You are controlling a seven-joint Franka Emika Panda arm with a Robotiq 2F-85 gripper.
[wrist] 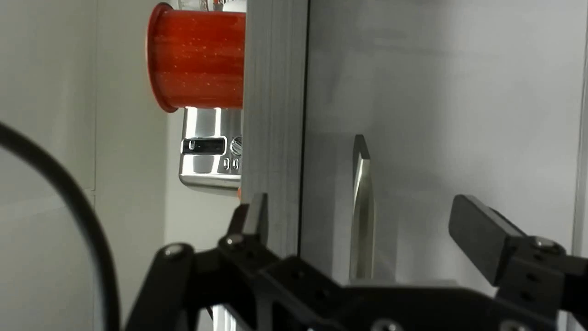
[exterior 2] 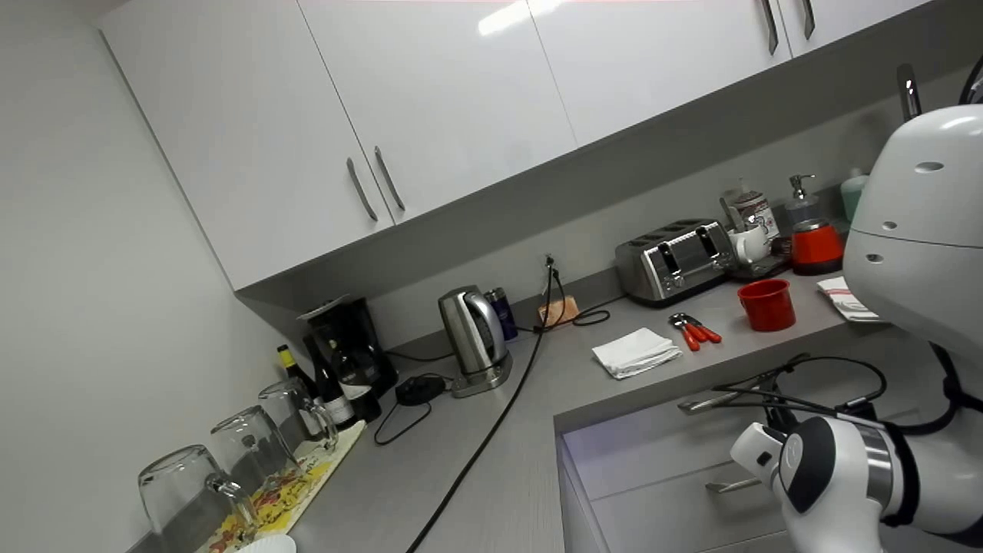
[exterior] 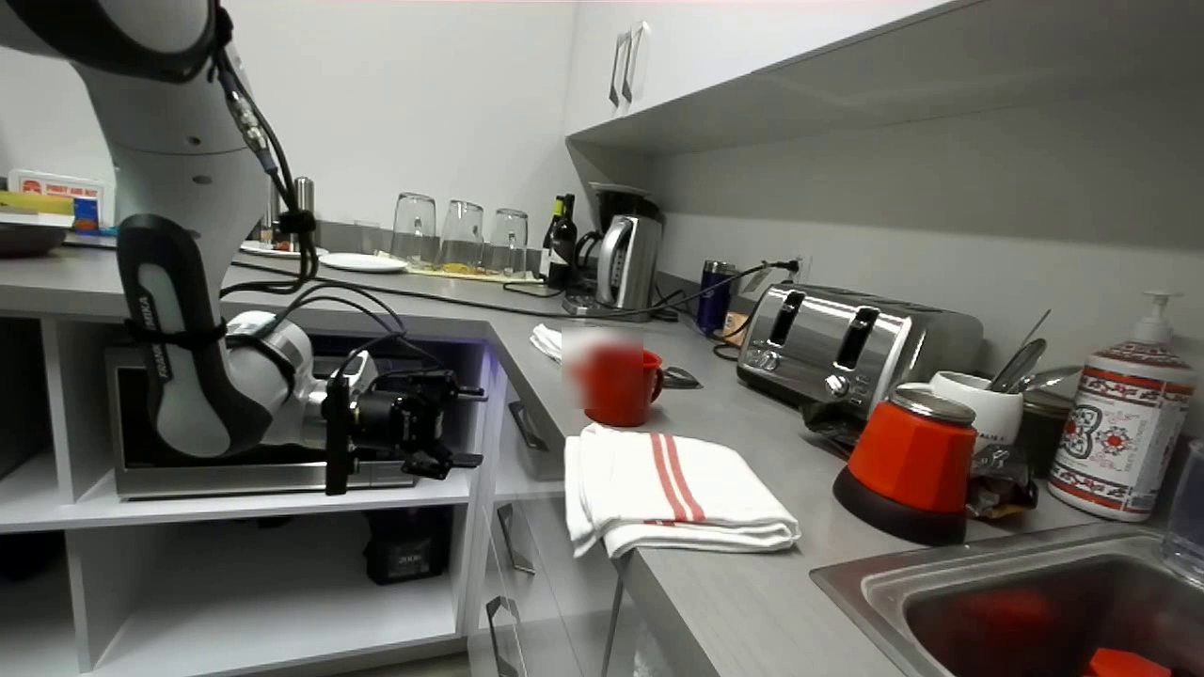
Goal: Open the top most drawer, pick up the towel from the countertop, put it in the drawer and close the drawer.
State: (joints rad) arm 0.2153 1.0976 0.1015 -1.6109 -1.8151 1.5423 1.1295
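Note:
The top most drawer [exterior: 555, 461] is shut, under the grey countertop [exterior: 734, 414]. Its flat front [wrist: 441, 115] and metal bar handle [wrist: 363, 211] show in the wrist view; the handle also shows in both exterior views [exterior: 527, 426] [exterior 2: 714, 401]. My gripper [exterior: 468, 427] is open and empty, facing the drawer front and apart from it. In the wrist view its fingers [wrist: 360, 218] stand on either side of the handle. The folded white towel with red stripes [exterior: 677, 489] lies on the countertop, overhanging its edge; the arm partly hides it in an exterior view [exterior 2: 845, 298].
A red mug [exterior: 621, 385] stands beside the towel near the edge. A second white cloth [exterior 2: 636, 352] and red-handled tool [exterior 2: 695, 332] lie beyond. A toaster [exterior: 856, 338], orange pot [exterior: 908, 470] and sink [exterior: 865, 592] are behind. Lower drawer handles [exterior: 514, 538] stick out below.

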